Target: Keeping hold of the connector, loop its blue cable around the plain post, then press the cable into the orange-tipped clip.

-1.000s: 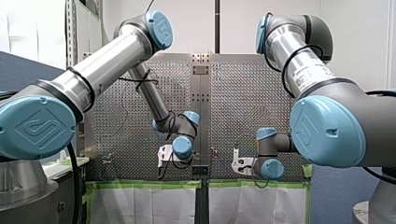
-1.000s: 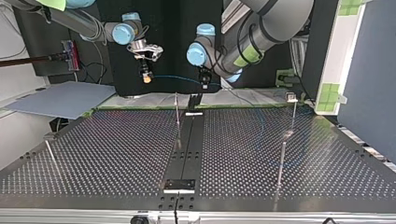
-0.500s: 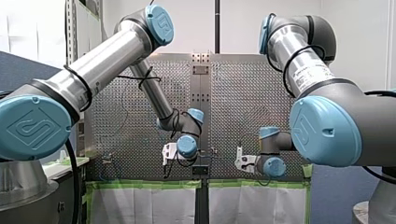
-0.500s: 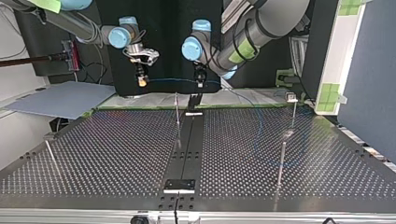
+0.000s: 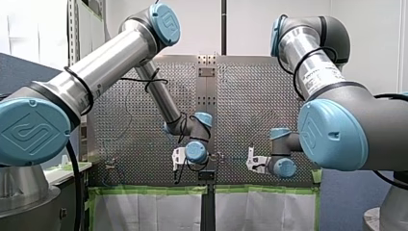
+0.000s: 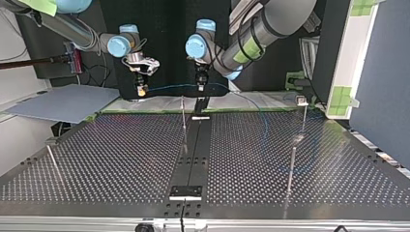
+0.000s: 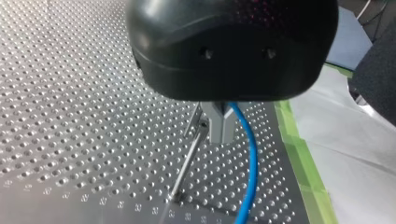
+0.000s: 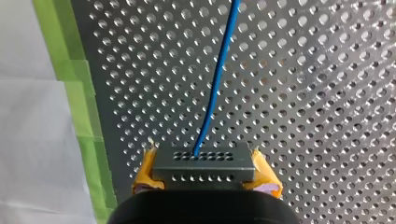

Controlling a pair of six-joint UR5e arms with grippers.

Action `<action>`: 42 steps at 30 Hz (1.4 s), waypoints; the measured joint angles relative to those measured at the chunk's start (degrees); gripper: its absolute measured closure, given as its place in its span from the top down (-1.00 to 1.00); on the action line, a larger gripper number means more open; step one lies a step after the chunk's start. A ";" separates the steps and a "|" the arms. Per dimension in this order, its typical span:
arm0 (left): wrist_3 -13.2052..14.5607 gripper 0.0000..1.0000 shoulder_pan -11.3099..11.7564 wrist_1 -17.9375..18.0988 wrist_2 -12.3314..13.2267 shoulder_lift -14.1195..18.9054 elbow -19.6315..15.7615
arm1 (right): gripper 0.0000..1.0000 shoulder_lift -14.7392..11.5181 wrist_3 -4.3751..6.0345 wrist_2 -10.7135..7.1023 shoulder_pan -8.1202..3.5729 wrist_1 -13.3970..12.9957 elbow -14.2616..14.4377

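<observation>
Nearest in the top view lies the perforated table [image 6: 121, 164], with a thin metal post [image 6: 291, 166] standing at the view's right. The blue cable [image 6: 263, 126] sweeps in a wide, slack curve over the table on that side. Further back a second slim post [image 6: 183, 118] stands upright by the dark middle strip.

Beyond the table's far edge hang the two grippers, both pointing down. Between them the cable runs almost level across the view, sagging only a little.

My left gripper [image 6: 199, 84] has its metal fingers [image 7: 218, 125] pinched together on the cable. From them it drops and bends away towards the green-taped edge. A thin post stands on the table just under this gripper, beside the cable.

My right gripper [image 6: 140, 88] is clamped on the connector [image 8: 203, 163], a grey block with rows of small holes. It sits squarely between the yellow pads [image 8: 145, 173], its long side spanning the gap. The cable leaves its front face and runs straight ahead of the gripper over the holes.

In the front view my left arm slopes down from a high elbow to the middle. My right wrist sits low, well apart from it.
</observation>
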 joint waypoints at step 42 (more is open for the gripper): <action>-2.37 -1.00 2.19 -1.99 4.04 -9.90 11.36 | -0.97 2.84 -0.24 0.10 -1.79 0.15 -3.97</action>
